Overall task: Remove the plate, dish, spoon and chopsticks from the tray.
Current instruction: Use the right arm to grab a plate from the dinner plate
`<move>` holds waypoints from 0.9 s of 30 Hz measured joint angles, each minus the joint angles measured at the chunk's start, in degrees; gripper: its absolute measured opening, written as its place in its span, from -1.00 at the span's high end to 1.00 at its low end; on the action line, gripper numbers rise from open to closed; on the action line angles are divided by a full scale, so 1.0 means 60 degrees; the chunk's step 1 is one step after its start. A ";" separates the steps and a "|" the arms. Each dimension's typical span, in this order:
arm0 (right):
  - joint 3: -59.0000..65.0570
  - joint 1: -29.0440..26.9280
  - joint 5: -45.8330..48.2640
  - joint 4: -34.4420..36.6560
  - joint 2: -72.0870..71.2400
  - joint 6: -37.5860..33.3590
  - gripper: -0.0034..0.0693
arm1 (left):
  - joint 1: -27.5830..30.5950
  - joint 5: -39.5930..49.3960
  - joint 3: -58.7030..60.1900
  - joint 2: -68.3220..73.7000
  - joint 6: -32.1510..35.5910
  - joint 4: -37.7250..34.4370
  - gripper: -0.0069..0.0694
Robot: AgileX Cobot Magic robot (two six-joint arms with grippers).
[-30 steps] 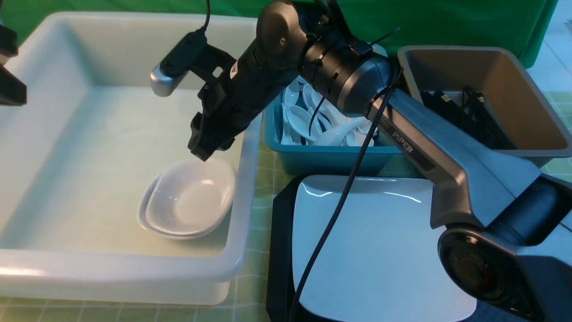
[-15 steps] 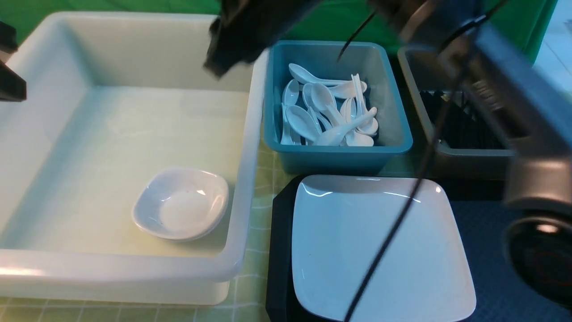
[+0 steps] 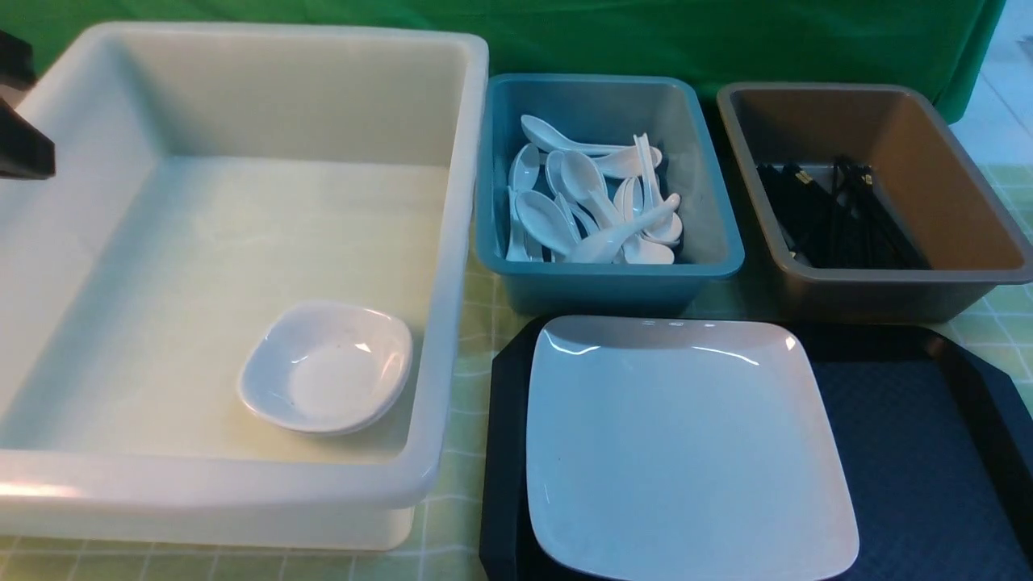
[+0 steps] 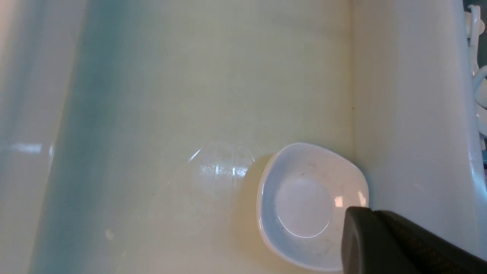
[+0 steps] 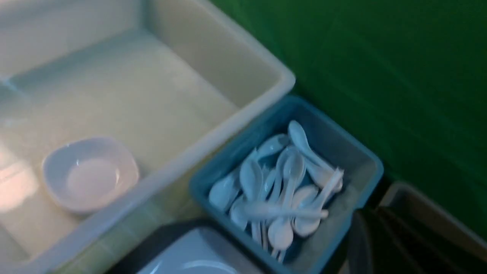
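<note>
On the tray [image 3: 904,452], the plate [image 3: 686,460] looks stiff, slick and breakable; I'd pinch a raised edge. My left hand [image 4: 355,222] and right hand are well apart.

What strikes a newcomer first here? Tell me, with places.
A large glossy white square plate lies on the black plastic tray, front right. Left of it, one small rounded white dish sits in a big white tub; behind the plate, a teal tub holds white soup spoons.
</note>
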 joint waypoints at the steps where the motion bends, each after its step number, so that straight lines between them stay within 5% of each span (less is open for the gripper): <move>1: 0.0714 0.0000 0.0000 -0.0011 -0.0506 0.0140 0.91 | 0.0000 0.0024 0.0000 0.0000 0.0000 0.0000 0.82; 14: 1.0643 0.0000 -0.1107 -0.0212 -0.6479 0.4530 0.91 | 0.0000 0.0352 0.0000 0.0009 0.0000 -0.1699 0.82; 19: 1.2110 0.0000 -0.1181 -0.0212 -0.6835 0.5184 0.91 | -0.0051 0.0886 0.0000 0.0009 0.0000 -0.2411 0.82; 27: 1.2551 0.0000 -0.1853 -0.0844 -0.6739 0.5582 0.92 | -0.1798 0.1286 0.0000 0.0009 -0.0243 -0.2175 0.82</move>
